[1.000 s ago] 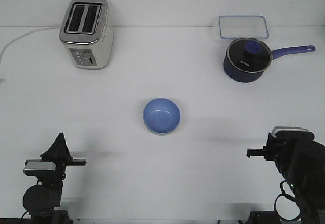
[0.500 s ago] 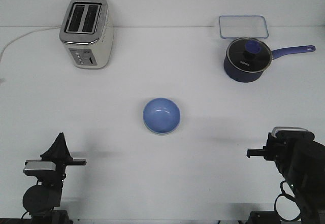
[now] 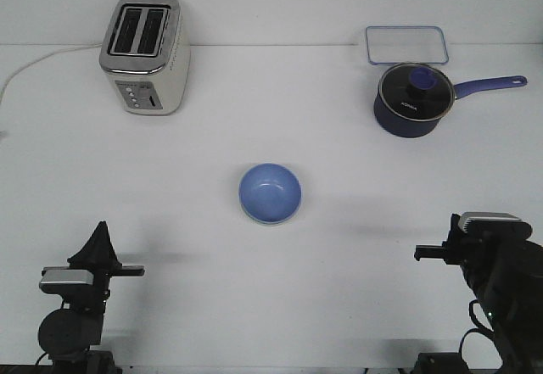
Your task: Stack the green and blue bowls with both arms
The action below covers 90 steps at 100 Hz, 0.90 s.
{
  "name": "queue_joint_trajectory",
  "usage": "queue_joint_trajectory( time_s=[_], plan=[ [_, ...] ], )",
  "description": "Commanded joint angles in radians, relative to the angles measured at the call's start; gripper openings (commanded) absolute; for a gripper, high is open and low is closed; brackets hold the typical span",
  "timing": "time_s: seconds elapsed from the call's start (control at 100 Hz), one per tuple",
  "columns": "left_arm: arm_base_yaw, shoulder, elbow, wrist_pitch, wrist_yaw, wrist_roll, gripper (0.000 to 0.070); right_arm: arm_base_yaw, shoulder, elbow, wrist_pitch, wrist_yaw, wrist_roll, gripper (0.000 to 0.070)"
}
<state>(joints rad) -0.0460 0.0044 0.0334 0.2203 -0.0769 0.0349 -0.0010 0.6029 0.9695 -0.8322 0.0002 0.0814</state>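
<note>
The light blue bowl (image 3: 270, 192) sits upright in the middle of the table. A thin pale green rim (image 3: 248, 214) shows under its near-left edge, so it seems to sit inside the green bowl. My left gripper (image 3: 101, 237) is low at the near left, far from the bowls. Its fingers form one black point with no gap and hold nothing. My right arm (image 3: 496, 264) is folded at the near right, also far from the bowls. Its fingers are closed and hold nothing.
A cream toaster (image 3: 144, 52) with a white cord stands at the far left. A dark blue long-handled pot with a glass lid (image 3: 413, 98) stands at the far right. A clear container lid (image 3: 406, 45) lies behind the pot.
My right arm has risen slightly. The bowls and my left arm have not moved.
</note>
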Motion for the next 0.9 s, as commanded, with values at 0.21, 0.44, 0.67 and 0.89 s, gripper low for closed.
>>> queue_joint_trajectory(
  time_s=[0.21,0.44,0.67,0.89],
  plan=[
    [0.002,-0.001,-0.019,0.01,-0.002,-0.001,0.0012,0.0,-0.196,-0.193,0.331,0.0,-0.007,0.0],
    [0.002,-0.001,-0.019,0.01,-0.002,-0.001,0.0012,0.0,-0.396,-0.422,0.512,0.002,-0.007,0.0],
    [0.002,-0.001,-0.019,0.01,-0.002,-0.001,0.0012,0.0,-0.557,-0.594,0.523,0.002,-0.007,0.0],
    [0.002,-0.001,-0.019,0.011,-0.002,-0.001,0.0012,-0.006,-0.602,-0.729,0.621,0.001,-0.007,0.0]
  ],
)
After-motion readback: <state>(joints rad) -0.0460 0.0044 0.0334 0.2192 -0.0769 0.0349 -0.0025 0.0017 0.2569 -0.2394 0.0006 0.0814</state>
